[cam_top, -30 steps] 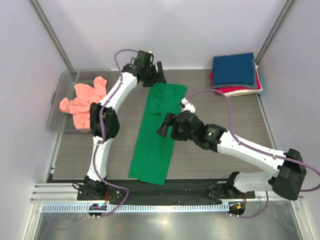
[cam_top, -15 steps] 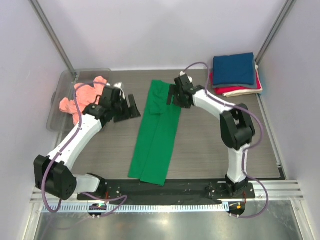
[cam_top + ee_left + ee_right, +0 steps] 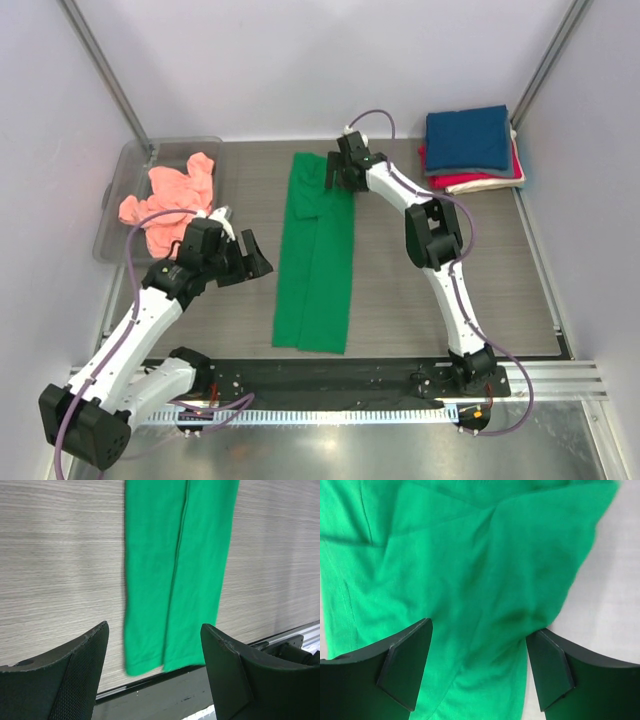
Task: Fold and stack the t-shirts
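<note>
Looking down from the top external view: finding the green t-shirt (image 3: 318, 260) lying flat on the table (image 3: 420, 310) as a long narrow strip, running from 12 toward 6 o'clock through the middle. Spotting the left gripper (image 3: 254, 258) hanging just beside that strip at its 9 o'clock, jaws spread, carrying nothing. Seeing the right gripper (image 3: 330, 172) hovering over the strip's 12 o'clock end, jaws likewise apart. Noting the salmon-pink t-shirt (image 3: 165, 200) lying crumpled in the clear bin (image 3: 118, 185) at 10 o'clock, and the navy t-shirt (image 3: 467, 138) sitting folded atop the red t-shirt (image 3: 468, 182) at 2 o'clock. Turning to the left wrist view: framing the green strip's lower end between wide-open jaws, well clear of it. Turning to the right wrist view: straddling wrinkled green cloth with parted jaws, not telling whether touching it.
</note>
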Controlling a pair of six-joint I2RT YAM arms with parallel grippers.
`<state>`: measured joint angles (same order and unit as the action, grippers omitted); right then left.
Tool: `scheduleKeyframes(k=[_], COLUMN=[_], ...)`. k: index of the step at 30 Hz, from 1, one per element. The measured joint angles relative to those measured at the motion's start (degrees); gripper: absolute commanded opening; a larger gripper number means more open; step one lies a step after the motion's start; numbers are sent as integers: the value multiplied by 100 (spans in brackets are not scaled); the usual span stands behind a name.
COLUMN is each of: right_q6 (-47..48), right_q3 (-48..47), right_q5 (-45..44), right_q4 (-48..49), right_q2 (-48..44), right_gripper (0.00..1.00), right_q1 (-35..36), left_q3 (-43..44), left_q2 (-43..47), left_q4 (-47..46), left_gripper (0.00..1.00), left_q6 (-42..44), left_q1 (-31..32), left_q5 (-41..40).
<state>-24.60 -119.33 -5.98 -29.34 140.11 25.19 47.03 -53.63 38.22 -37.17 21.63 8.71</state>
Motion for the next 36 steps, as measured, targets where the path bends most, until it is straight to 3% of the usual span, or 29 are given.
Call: scheduleKeyframes(k=[6, 10, 15, 19, 25, 29, 34, 36], right_q6=[251, 343, 485, 474, 46, -474, -1390, -1720], right_q3=[-1856, -1919, -1198, 243, 3707, 6026, 8234, 8734], right_q5=[96, 216, 378, 483, 999, 1128, 1213, 1207], right_q4=[28, 46, 7, 2, 350, 684, 863, 876], right_q2=[1130, 1161, 601, -730, -4015, -5630, -6577, -6911], right_gripper=[85, 89, 90, 87, 81, 78, 74, 72], right_q1=[-164, -289, -378, -396, -210, 636, 2079, 2350], left_q3=[-372, -516, -734, -1178, -2076, -2426, -2673, -2765], left_q2=[94, 177, 330, 431, 614, 721, 807, 817], left_q4=[-4, -2, -35, -223, -527, -717, -979, -1073], left_gripper=[74, 73, 74, 72, 70, 69, 68, 68], left_q6=[-39, -146, -420, -758, -1298, -1572, -1816, -1873], left_q1=[2, 52, 374, 688, 1021, 1222, 1357, 1392], left_q5=[9, 13, -9, -74, -144, -162, -177, -184])
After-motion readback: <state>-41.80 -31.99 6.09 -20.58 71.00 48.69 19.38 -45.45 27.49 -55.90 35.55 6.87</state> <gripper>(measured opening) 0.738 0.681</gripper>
